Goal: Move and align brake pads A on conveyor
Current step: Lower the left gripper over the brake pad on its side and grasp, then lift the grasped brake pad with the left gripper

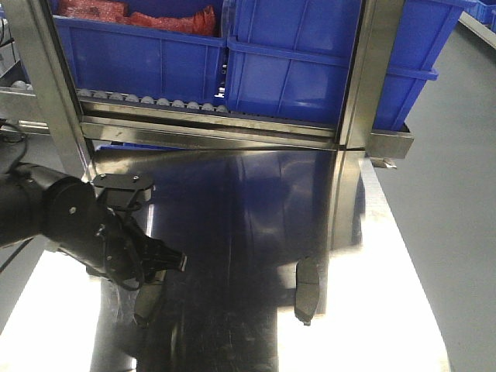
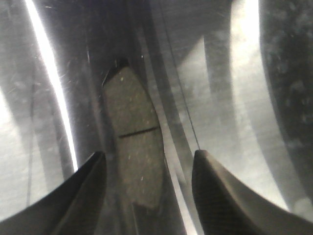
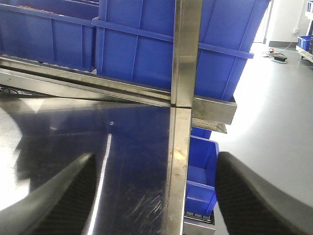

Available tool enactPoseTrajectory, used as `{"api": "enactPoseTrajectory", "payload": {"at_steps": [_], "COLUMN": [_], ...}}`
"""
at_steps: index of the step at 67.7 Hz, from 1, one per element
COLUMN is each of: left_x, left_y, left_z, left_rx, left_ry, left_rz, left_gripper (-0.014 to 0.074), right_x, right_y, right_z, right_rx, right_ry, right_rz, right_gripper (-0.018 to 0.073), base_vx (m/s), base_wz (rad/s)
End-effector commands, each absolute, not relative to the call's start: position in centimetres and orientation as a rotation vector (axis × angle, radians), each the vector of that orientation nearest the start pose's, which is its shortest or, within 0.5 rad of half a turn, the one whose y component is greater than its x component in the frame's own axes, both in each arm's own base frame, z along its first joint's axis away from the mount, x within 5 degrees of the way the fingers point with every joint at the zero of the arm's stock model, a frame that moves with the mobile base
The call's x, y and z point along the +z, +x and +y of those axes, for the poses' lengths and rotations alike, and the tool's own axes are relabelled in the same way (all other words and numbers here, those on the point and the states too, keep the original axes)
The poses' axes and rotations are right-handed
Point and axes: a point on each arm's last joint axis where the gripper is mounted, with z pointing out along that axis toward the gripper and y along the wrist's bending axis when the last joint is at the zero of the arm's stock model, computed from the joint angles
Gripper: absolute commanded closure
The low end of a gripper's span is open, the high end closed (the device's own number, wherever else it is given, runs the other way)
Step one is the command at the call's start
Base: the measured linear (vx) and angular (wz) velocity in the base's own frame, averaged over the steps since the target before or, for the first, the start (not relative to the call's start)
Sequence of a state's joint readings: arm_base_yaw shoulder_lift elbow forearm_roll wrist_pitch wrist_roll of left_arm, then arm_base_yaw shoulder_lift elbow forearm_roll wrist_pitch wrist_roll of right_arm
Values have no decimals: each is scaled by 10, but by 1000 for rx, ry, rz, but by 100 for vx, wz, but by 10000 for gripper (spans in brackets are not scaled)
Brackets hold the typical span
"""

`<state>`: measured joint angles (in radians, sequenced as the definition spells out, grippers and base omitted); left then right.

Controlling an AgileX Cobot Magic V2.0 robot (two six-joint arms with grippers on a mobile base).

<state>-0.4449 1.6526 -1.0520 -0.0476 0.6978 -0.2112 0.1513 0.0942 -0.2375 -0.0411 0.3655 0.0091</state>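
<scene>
Brake pads A number two in the front view, both lying flat on the shiny steel table [image 1: 256, 201]. The first pad [image 2: 137, 147] sits between the spread fingers [image 2: 73, 196] of the left pincer [image 2: 146, 196], which is released and grasps nothing; the pad's near half lies in the gap, close by one finger and clear of the other. Its long axis runs straight away from the wrist camera, friction face up; the centre groove crosses it at mid-length; a dark tab of backing plate shows at the far tip. In the front view this pad is only partly seen below the black left arm [image 1: 70, 217]. The second pad [image 1: 308, 288] lies well apart to the right, its long axis also pointing toward the rack [image 1: 209, 132], so the two lie roughly parallel.

The right pincer [image 3: 156, 196] is likewise released, its two fingers wide apart with nothing between them; it points nearly level across the table toward an upright steel post [image 3: 178, 122].

Beyond the table the rack carries a row of rollers [image 1: 155, 101] and two large blue bins in the front view. The left bin [image 1: 139, 54] holds red pieces [image 1: 178, 19]; what the right bin [image 1: 310, 70] holds cannot be seen. One small blue bin [image 3: 200, 166] sits lower, beside the post, in the right wrist view.
</scene>
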Motion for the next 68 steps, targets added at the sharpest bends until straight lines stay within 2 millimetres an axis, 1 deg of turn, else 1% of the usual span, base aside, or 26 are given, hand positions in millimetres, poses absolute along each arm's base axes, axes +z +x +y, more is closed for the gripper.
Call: {"api": "enactPoseTrajectory", "payload": {"at_steps": [1, 13, 21, 28, 54, 63, 68], "left_x": [229, 218, 211, 206, 191, 187, 187], "left_y": [300, 311, 316, 318, 322, 323, 323], "left_z": [-149, -153, -155, -154, -156, -156, -156], "left_rx": [-255, -225, -210, -186, -155, -149, -147], "left_ry": [254, 237, 207, 158, 161, 171, 185], "left_rz": [2734, 2795, 2823, 2829, 2865, 2874, 2873], "left_gripper": [209, 209, 193, 172, 161, 182, 232], "right_x": [269, 269, 269, 269, 269, 269, 269], "right_y": [52, 52, 52, 52, 52, 52, 52], "right_z": [7, 7, 7, 7, 7, 7, 7], "right_rx": [71, 71, 71, 71, 71, 71, 71], "right_ry": [-148, -148, -148, -148, -148, -148, -148], "right_rz": [1611, 1611, 1611, 1611, 1611, 1611, 1611], "right_gripper": [71, 71, 71, 71, 71, 71, 71], "base_vx": [0, 0, 0, 0, 0, 0, 0], "base_wz": [0, 0, 0, 0, 0, 0, 0]}}
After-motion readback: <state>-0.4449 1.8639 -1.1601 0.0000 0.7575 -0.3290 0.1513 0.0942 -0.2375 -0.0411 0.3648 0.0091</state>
